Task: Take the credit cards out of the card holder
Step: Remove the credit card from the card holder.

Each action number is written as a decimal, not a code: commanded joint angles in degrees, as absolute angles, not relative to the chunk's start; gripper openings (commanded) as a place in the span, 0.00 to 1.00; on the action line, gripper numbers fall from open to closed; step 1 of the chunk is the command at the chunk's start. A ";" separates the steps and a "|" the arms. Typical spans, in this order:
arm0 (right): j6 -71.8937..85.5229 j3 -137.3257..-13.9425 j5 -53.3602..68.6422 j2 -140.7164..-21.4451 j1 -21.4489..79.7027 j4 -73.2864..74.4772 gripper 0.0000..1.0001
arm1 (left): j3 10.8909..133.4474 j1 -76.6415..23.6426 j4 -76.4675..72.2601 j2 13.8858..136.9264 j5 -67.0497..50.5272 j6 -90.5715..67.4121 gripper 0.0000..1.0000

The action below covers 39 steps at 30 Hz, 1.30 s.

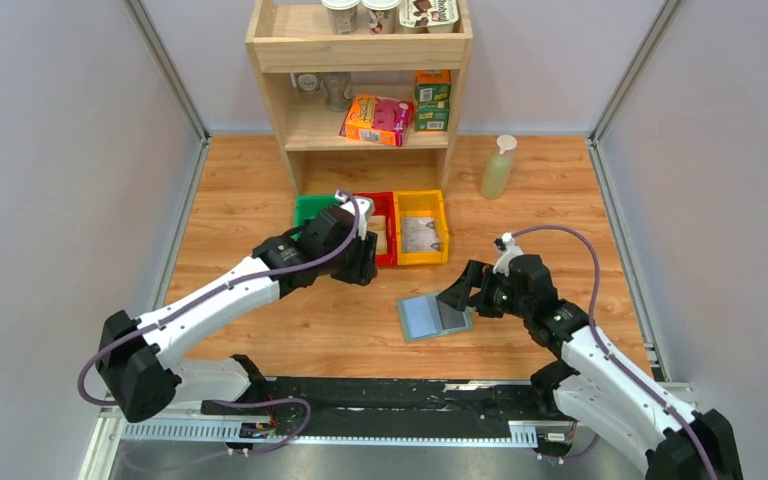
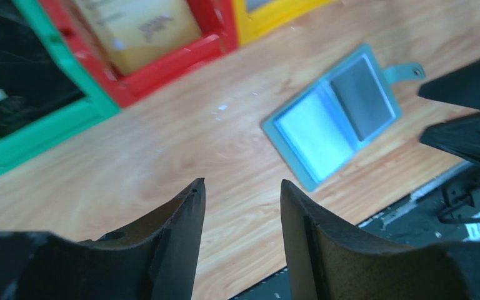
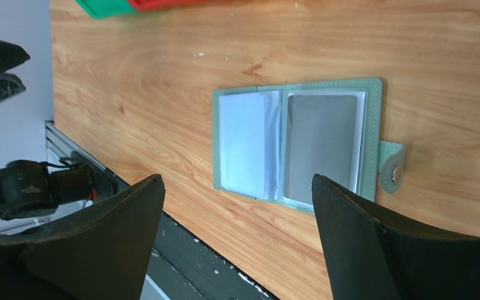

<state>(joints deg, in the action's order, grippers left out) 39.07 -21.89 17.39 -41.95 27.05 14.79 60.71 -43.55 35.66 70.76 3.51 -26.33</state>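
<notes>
On woodgrain table (image 3: 162,75), flat card holder (image 3: 297,142)

White arms (image 1: 210,298), purple cables (image 1: 560,228) (black fingers (image 2: 175,244))

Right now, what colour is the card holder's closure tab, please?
The closure tab is grey-green; right wrist view.

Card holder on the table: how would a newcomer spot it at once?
Start at the wooden shelf at the back, then come forward past the coloured bins. The card holder lies open on the table: flat, grey-green, with a small tab.
</notes>
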 commanded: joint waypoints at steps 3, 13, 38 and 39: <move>36.39 -28.29 13.11 -50.96 30.41 18.27 0.86 | 54.76 -51.50 21.02 71.80 4.75 -37.96 0.57; 36.03 -30.41 7.91 -62.84 31.90 21.62 0.80 | 55.37 -58.18 10.64 87.61 0.35 -41.84 0.57; 35.77 -34.36 14.24 -61.35 35.42 21.18 0.66 | 53.26 -58.18 8.44 97.82 -1.59 -45.70 0.38; 35.68 -34.71 14.41 -61.00 35.94 21.18 0.66 | 53.09 -58.27 8.44 97.21 -1.41 -45.88 0.38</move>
<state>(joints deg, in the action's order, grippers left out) 36.51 -31.22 12.60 -62.98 34.48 22.06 53.91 -57.95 10.24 98.06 -1.45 -44.86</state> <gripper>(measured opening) 0.661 0.380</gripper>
